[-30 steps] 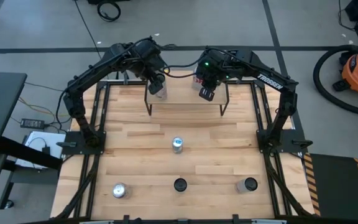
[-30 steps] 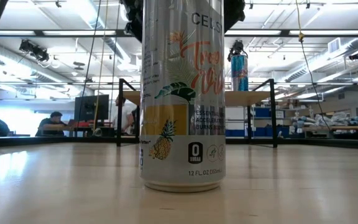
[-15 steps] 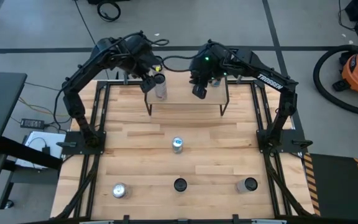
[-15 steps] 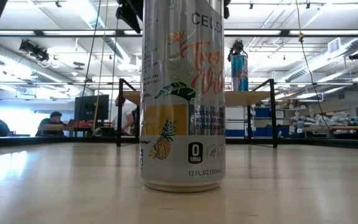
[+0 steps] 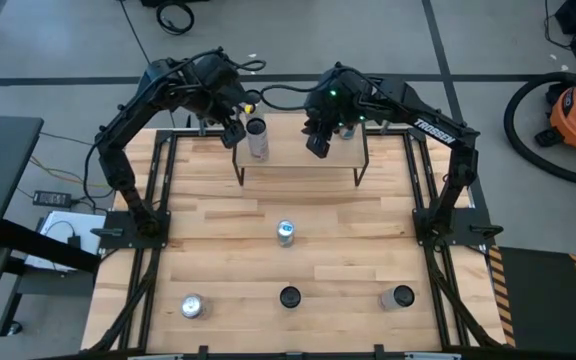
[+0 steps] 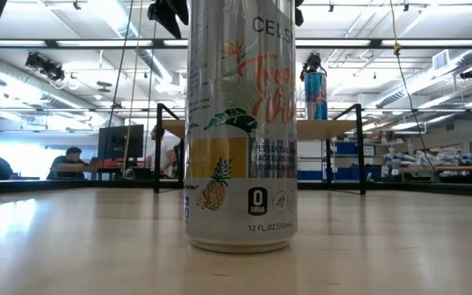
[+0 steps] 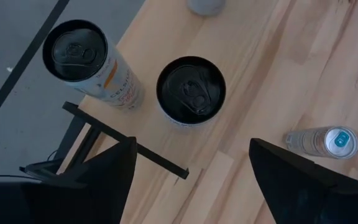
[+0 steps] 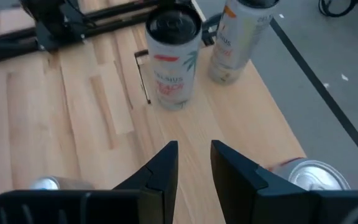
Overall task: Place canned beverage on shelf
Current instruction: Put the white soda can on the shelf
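Shelf (image 5: 298, 148) sits at far end of the wooden desk (image 5: 218, 250), light plank top on thin black legs. In high view a silver can (image 5: 257, 138) stands upright on the shelf's left part, and a second can (image 5: 346, 130) stands near its right end, partly hidden by the right arm.

Left end effector (image 5: 234, 128) hovers just left of the silver can, at the shelf's left edge, fingers spread wide w/ nothing between them. Left wrist view looks down on two upright dark-topped cans on the plank, apart from each other, w/ another can lying on its side on the desk below.

Right end effector (image 5: 314, 142) hangs over the shelf's middle-right, fingers nearly together, narrow gap, gripping nothing. Right wrist view shows two upright cans ahead of the fingers, side by side but not touching.

On the open desk: one upright can at centre (image 5: 286, 232), a silver-topped can at near left (image 5: 191, 306), a dark-topped can at near centre (image 5: 289, 297), another at near right (image 5: 402, 296).

Low view is filled by a tall pineapple-print can (image 6: 240, 131) close to the lens; behind it the shelf w/ a blue can on top (image 6: 315, 92). A person sits at a monitor far back left (image 6: 70, 162)
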You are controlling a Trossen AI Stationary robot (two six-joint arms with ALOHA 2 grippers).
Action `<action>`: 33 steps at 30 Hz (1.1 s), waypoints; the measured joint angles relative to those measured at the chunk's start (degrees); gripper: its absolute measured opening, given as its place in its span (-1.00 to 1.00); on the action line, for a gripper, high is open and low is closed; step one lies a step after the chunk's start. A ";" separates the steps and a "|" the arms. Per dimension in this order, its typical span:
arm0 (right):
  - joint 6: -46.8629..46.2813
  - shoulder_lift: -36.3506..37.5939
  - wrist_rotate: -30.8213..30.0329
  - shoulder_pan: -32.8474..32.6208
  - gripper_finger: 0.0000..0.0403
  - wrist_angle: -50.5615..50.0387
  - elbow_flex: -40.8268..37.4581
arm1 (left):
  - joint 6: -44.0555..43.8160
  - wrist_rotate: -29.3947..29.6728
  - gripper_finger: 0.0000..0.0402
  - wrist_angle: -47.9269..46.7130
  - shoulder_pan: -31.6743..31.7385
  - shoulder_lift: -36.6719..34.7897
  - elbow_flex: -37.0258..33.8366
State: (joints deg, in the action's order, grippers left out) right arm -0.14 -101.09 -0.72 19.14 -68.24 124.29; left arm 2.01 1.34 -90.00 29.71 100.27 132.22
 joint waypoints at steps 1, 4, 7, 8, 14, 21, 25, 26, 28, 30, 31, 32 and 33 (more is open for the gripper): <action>0.14 -0.06 -0.67 0.00 -0.49 -0.52 0.00 | -0.13 0.02 0.56 0.00 0.00 0.00 -0.01; 0.20 -0.11 -3.16 0.00 -0.47 -2.90 -0.02 | -0.27 0.03 0.56 -0.01 0.00 0.00 -0.02; 0.19 -0.09 -4.23 0.00 -0.45 -3.23 -1.06 | -1.24 0.02 0.56 -0.02 0.00 0.00 -0.02; -0.04 -0.13 -4.19 0.00 -0.44 -3.47 -1.25 | -1.36 0.04 0.56 -0.01 0.00 0.00 -0.02; -7.03 -0.12 -4.21 0.55 -0.43 -3.40 -1.70 | -1.36 0.07 0.56 -0.02 0.00 0.00 -0.02; -4.28 -0.09 -4.19 0.54 -0.43 -3.95 -1.70 | -1.34 0.07 0.56 -0.02 0.00 0.00 -0.04; -2.84 -0.09 -4.29 0.50 -0.43 -3.84 -1.70 | -1.32 0.07 0.56 -0.02 0.00 0.01 -0.04; -2.78 -0.09 -4.36 0.50 -0.43 -3.85 -1.70 | -1.32 0.07 0.56 -0.02 0.00 0.01 -0.06; -2.76 -0.09 -4.37 0.50 -0.43 -3.84 -1.70 | -1.31 0.07 0.56 -0.02 0.00 0.00 -0.07; -2.69 -0.09 -4.37 0.50 -0.43 -3.81 -1.70 | -1.29 0.07 0.56 -0.02 0.00 0.00 -0.07; -2.69 -0.09 -4.36 0.50 -0.43 -3.82 -1.70 | -1.29 0.07 0.56 -0.02 0.00 0.01 -0.07; -2.67 -0.09 -4.32 0.50 -0.43 -3.89 -1.70 | -1.29 0.07 0.56 -0.02 0.00 0.01 -0.07; -2.67 -0.09 -4.13 0.50 -0.43 -4.00 -1.70 | -1.29 0.07 0.56 -0.02 0.00 0.01 -0.07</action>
State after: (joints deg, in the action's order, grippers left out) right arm -2.81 -101.19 -4.85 19.64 -72.23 122.58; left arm 0.71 1.41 -90.02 29.71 100.27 132.16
